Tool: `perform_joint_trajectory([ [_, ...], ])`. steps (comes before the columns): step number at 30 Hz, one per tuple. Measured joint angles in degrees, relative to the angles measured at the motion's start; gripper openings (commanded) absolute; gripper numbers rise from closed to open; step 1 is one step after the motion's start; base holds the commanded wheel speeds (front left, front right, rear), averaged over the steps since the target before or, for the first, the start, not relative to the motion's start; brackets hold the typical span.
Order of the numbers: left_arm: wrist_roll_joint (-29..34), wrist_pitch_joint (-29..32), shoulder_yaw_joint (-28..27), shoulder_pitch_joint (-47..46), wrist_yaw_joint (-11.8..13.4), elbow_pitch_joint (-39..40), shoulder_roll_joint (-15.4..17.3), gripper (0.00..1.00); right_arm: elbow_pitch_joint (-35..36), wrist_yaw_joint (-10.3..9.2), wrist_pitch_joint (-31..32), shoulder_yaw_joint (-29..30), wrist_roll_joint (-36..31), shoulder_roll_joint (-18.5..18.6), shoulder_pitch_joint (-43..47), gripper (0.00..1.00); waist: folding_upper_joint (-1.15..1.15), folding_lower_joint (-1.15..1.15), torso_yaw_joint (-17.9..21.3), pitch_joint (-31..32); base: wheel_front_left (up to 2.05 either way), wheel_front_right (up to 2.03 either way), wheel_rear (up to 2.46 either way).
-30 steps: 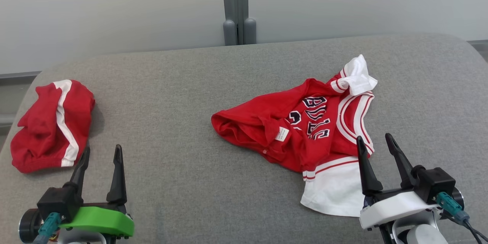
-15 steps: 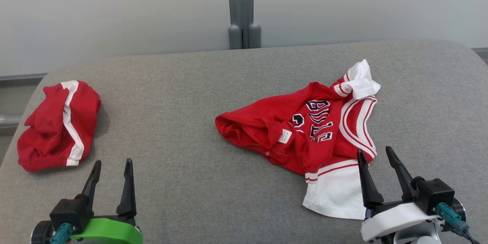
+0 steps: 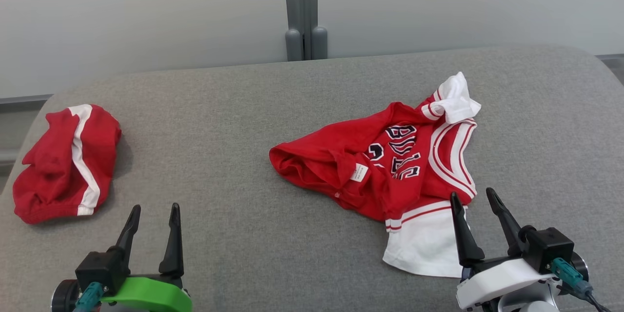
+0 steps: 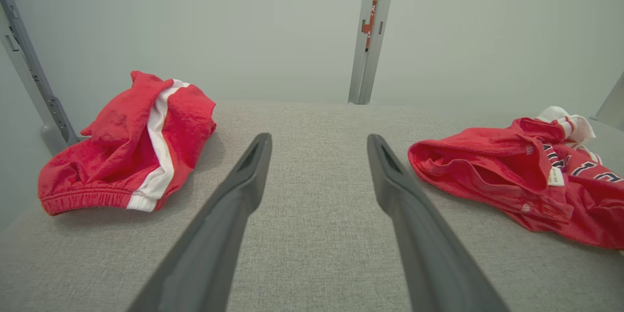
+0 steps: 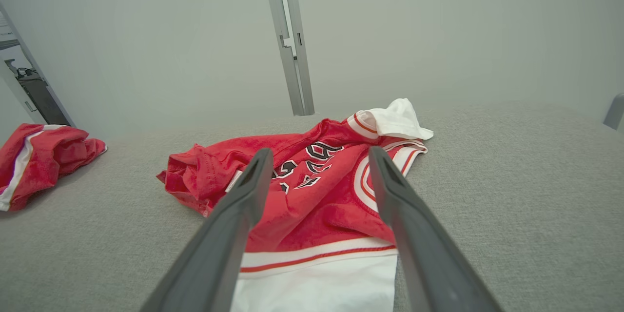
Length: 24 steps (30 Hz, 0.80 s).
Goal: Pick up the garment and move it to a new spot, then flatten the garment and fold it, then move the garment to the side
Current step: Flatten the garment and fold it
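The garment (image 3: 390, 165) is a red jersey with white trim and dark lettering, lying crumpled on the grey padded surface (image 3: 219, 122), right of centre. Its white hem faces the near edge. My right gripper (image 3: 471, 193) stands open at the garment's near right corner, its fingers over the white hem and holding nothing. In the right wrist view the garment (image 5: 317, 190) lies between and beyond the open right gripper (image 5: 320, 151). My left gripper (image 3: 155, 206) is open over bare fabric at the near left. In the left wrist view the garment (image 4: 487, 175) lies right of the left gripper (image 4: 319, 137).
Red shorts with a white stripe (image 3: 63, 161) lie bunched at the far left edge, also in the left wrist view (image 4: 131, 141) and right wrist view (image 5: 39, 156). A grey post (image 3: 302, 9) stands against the pale wall behind. The surface's corners are rounded.
The head view wobbled slightly. My left gripper has moved right and back toward the near edge, away from the shorts. My right gripper has drawn back a little. The garment has not moved.
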<state>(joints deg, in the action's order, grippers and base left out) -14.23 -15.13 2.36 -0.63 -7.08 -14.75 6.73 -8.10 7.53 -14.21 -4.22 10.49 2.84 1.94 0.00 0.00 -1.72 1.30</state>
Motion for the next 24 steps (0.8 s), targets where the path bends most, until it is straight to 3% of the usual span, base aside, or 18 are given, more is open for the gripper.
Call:
perform_joint_trajectory([
  [10,-0.67,0.00,4.65,-5.76,-0.31,-1.42,-0.59,1.00,-0.44,0.00,-0.01,-1.57,0.44,0.01,-2.38,1.00,0.00,0.00,2.79,-1.76,0.00,0.00,0.00],
  [24,-3.96,0.00,18.37,-16.12,-0.40,-6.24,0.65,1.00,-0.57,0.00,-0.52,-2.10,0.67,0.00,-6.22,1.00,0.00,0.00,8.56,-7.48,0.00,0.00,0.00],
])
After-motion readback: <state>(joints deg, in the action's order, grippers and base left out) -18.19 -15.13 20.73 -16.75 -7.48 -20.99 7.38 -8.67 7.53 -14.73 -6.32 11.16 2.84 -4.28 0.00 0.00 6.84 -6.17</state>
